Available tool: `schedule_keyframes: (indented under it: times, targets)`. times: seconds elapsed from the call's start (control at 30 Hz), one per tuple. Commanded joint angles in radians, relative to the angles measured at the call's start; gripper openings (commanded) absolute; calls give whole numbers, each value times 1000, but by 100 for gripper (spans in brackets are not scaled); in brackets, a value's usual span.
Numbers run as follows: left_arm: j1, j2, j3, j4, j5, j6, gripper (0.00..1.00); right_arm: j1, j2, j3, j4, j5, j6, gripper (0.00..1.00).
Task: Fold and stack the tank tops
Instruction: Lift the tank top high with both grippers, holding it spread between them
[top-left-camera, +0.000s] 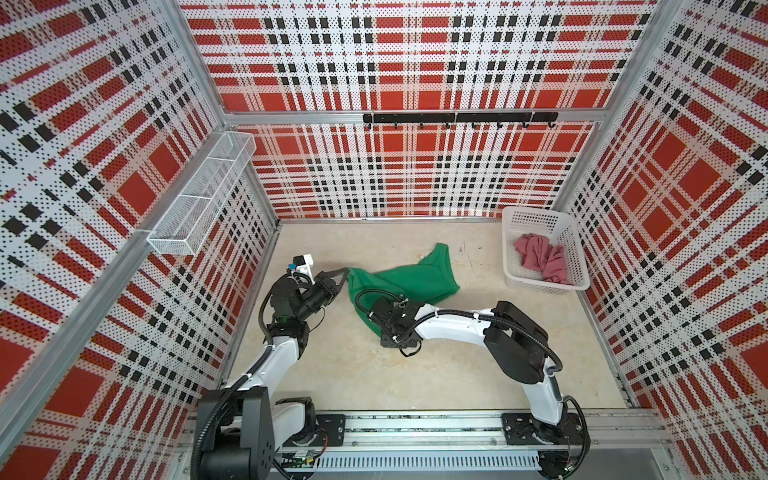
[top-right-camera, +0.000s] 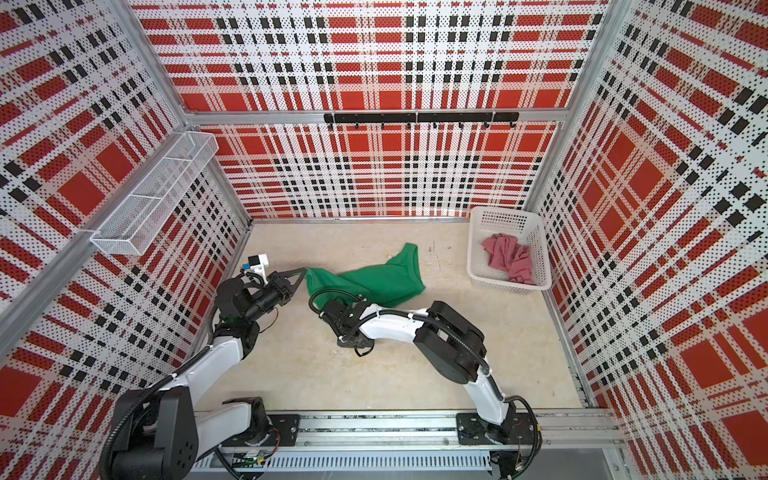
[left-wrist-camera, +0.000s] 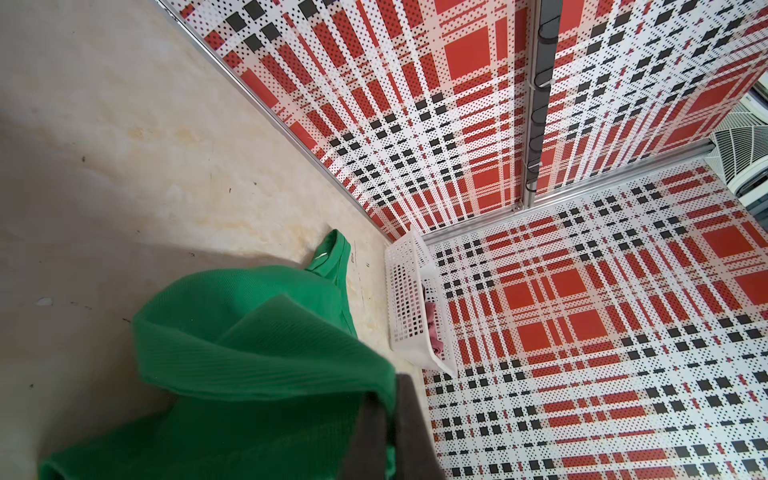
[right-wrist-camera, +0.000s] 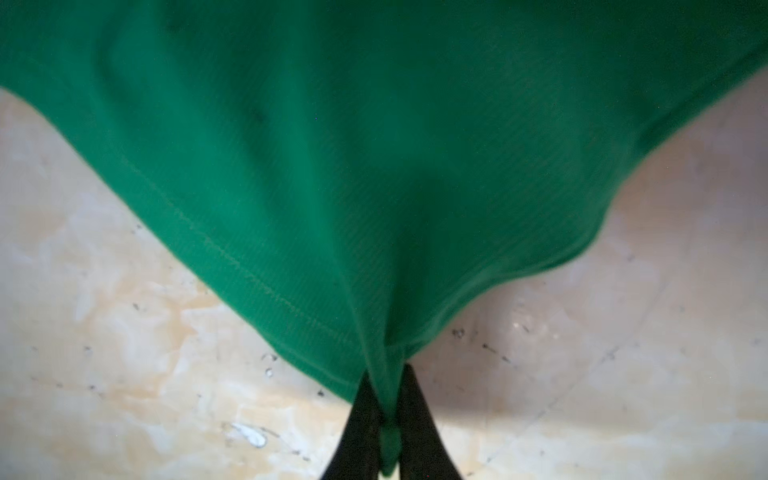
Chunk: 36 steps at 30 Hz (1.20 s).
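The green tank top (top-left-camera: 409, 278) (top-right-camera: 374, 282) lies crumpled mid-table, one strap pointing toward the back wall. My left gripper (top-left-camera: 347, 272) (top-right-camera: 304, 272) is shut on its left corner; in the left wrist view the ribbed green cloth (left-wrist-camera: 249, 332) runs between the dark fingers (left-wrist-camera: 409, 415). My right gripper (right-wrist-camera: 386, 390) is shut on a near corner of the same top (right-wrist-camera: 374, 166), lifted just off the table; in both top views its fingers are hidden under the wrist (top-left-camera: 395, 320). The pink tank top (top-left-camera: 540, 257) (top-right-camera: 509, 257) lies bunched in the white basket (top-left-camera: 536, 214) (top-right-camera: 505, 212).
The basket (left-wrist-camera: 405, 291) stands in the back right corner against the plaid walls. A wire mesh shelf (top-left-camera: 203, 195) hangs on the left wall. A black hook rail (top-left-camera: 459, 118) runs along the back wall. The arms' base rail (top-left-camera: 415, 432) spans the front edge.
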Motion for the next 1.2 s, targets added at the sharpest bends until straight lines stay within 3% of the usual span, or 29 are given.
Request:
schedule_keyframes:
  times: [0.0,0.27,0.5,0.73,0.9,1.17]
  targets:
    - [8,-10,1,31,11,6,0,-10,-35,-11,-34,28,-3,0]
    - [-70,-14,81,4,-56,-1,0,-74,-234,-99,20,67,-155,0]
    - [-167,-9,303,-141,-184,87,0,-200,-502,-192,56,92,-253,0]
    - [-194,82,659,-296,-278,218,0,-304,-598,-6,-35,222,-538,0]
    - [-199,148,902,-436,-337,344,0,-390,-631,102,6,173,-718,0]
    - [-175,140,1097,-592,-371,478,0,-433,-638,305,42,203,-938,0]
